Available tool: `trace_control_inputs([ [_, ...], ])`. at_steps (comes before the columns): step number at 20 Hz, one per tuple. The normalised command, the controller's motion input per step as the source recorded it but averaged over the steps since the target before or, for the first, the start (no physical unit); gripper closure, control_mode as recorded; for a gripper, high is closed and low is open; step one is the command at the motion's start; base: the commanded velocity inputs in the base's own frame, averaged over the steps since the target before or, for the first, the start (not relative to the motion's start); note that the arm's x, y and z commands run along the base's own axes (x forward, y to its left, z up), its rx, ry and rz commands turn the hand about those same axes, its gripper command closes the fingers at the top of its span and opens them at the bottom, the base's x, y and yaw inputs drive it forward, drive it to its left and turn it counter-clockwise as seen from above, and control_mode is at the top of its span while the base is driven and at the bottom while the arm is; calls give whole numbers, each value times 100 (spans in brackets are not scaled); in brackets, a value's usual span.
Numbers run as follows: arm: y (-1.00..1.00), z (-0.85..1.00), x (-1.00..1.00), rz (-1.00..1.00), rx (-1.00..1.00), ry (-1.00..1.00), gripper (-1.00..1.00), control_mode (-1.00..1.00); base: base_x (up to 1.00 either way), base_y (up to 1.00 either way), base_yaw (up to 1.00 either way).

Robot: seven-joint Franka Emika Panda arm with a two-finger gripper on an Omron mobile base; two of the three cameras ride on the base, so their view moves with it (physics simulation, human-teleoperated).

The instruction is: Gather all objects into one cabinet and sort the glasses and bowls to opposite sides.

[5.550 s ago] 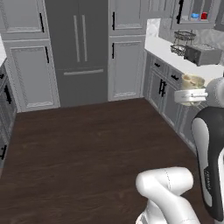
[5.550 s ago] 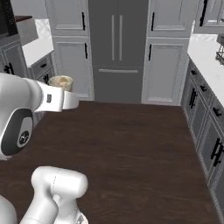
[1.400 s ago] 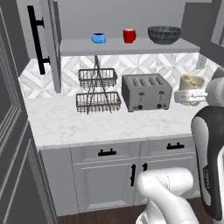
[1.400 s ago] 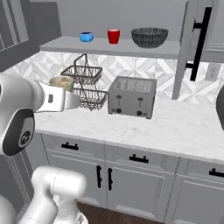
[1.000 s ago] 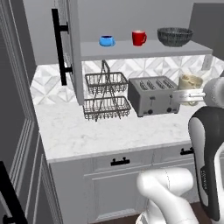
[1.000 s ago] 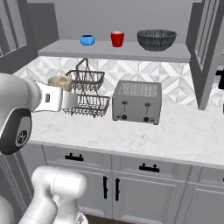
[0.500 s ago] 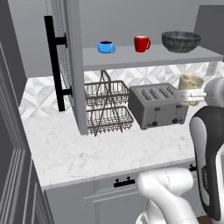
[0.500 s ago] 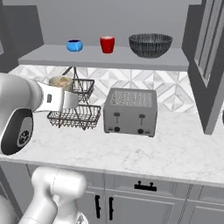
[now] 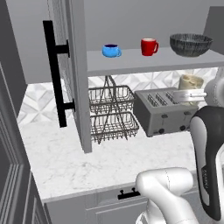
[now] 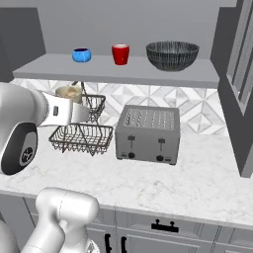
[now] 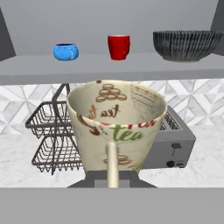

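The cabinet stands open, its grey shelf carrying a blue cup at the left, a red mug in the middle and a dark grey ribbed bowl at the right. My gripper is shut on a cream cup printed with "tea". I hold it upright over the counter, below shelf level and in front of the cabinet.
The cabinet door with its long black handle hangs open at the left. On the marble counter stand a grey toaster and a two-tier wire basket. Drawers lie below.
The base has driven from the fridge side to this counter and closer to the open cabinet, so the whole scene shifted. The cream cup stays in my shut gripper.
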Motion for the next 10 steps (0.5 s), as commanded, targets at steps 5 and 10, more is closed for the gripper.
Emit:
trace_control_inputs([
  [5, 0, 0, 0, 0, 0, 0, 100, 100, 48, 0, 7],
  [10, 6, 0, 3, 0, 0, 0, 100, -100, 18, 2, 0],
])
